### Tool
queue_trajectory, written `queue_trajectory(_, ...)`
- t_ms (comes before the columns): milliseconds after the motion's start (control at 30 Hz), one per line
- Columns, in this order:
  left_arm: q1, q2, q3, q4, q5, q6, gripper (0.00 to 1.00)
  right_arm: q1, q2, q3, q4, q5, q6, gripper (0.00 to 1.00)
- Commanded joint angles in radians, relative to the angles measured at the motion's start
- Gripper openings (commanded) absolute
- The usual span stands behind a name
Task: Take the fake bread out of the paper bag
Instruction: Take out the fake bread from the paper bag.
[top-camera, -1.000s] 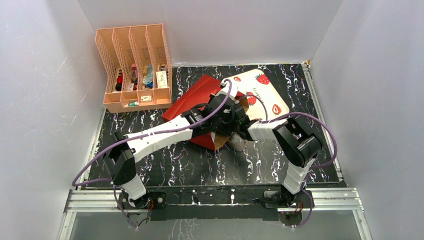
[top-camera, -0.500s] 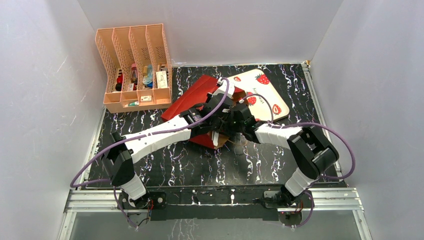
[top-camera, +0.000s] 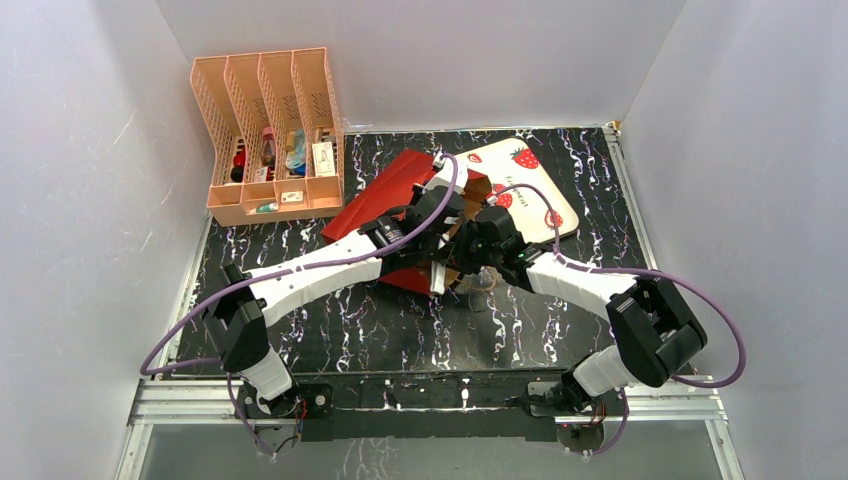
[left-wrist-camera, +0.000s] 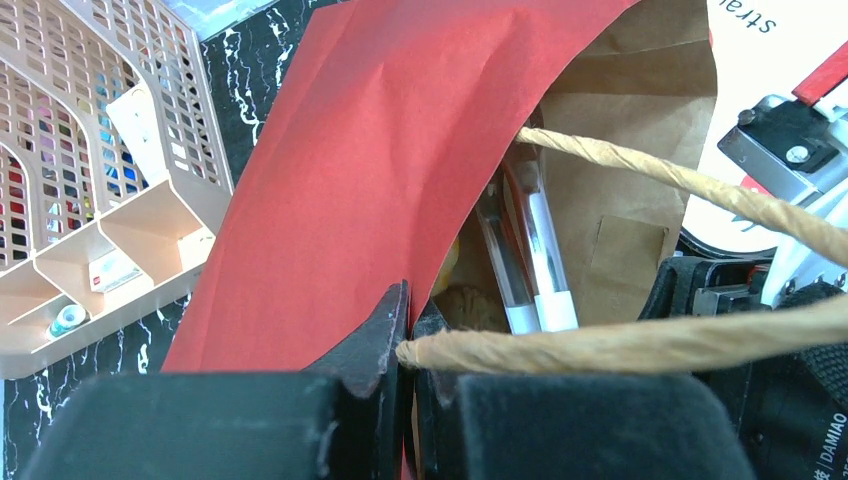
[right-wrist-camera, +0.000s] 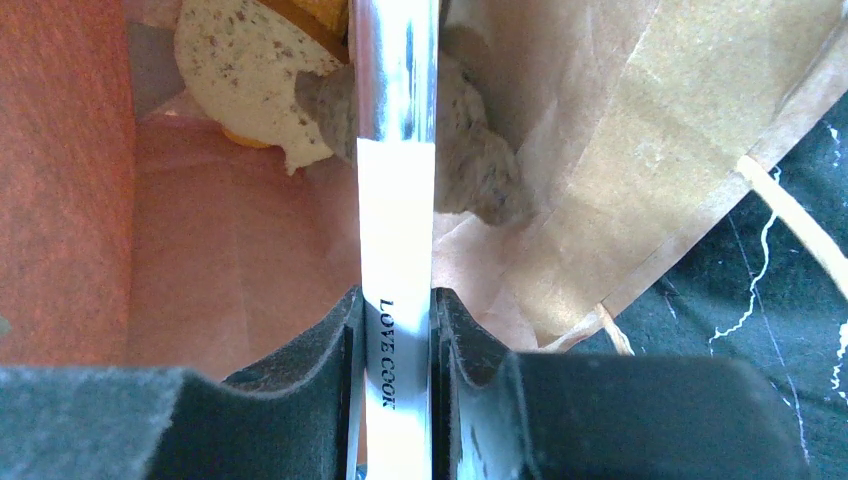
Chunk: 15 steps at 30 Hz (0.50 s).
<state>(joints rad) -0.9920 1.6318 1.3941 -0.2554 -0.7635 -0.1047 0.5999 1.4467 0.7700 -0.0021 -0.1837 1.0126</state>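
The paper bag (top-camera: 385, 195) lies on its side, red outside, brown kraft inside (right-wrist-camera: 620, 150). My left gripper (left-wrist-camera: 410, 320) is shut on the bag's red upper wall (left-wrist-camera: 370, 170) at its mouth and holds it up. My right gripper (right-wrist-camera: 395, 310) is shut on white-handled metal tongs (right-wrist-camera: 395, 200) that reach into the bag. The tongs also show in the left wrist view (left-wrist-camera: 525, 250). The fake bread lies deep inside: a cream speckled piece (right-wrist-camera: 245, 60), a grey-brown piece (right-wrist-camera: 480, 160) around the tong blades, and an orange piece (right-wrist-camera: 310, 15). I cannot tell if the tongs pinch anything.
A peach slotted organiser (top-camera: 268, 135) stands at the back left. A strawberry-print board (top-camera: 525, 185) lies behind the bag to the right. The bag's tan cord handles (left-wrist-camera: 700, 190) hang across its mouth. Grey walls close in both sides.
My right gripper has raised the tongs, and its elbow has swung out to the right. My left gripper has kept its hold on the bag.
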Motion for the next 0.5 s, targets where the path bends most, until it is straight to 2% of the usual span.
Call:
queue_trajectory(0,-0.002,-0.055,0.039,0.022,-0.032,0.003,0.0,-0.008,-0.056,0.003,0.038,0.01,-0.028,0.0)
queue_trajectory(167,-0.001,-0.06,0.043,0.023,-0.032,0.005,0.0,-0.006,-0.063,0.005,0.031,0.001,-0.027,0.0)
queue_trajectory(367,-0.001,-0.064,0.042,-0.005,-0.012,-0.018,0.0,-0.006,0.01,0.03,0.059,-0.052,-0.039,0.0)
queue_trajectory(467,-0.001,-0.075,0.037,-0.017,-0.007,-0.02,0.0,-0.007,0.057,0.063,0.058,-0.064,-0.053,0.05)
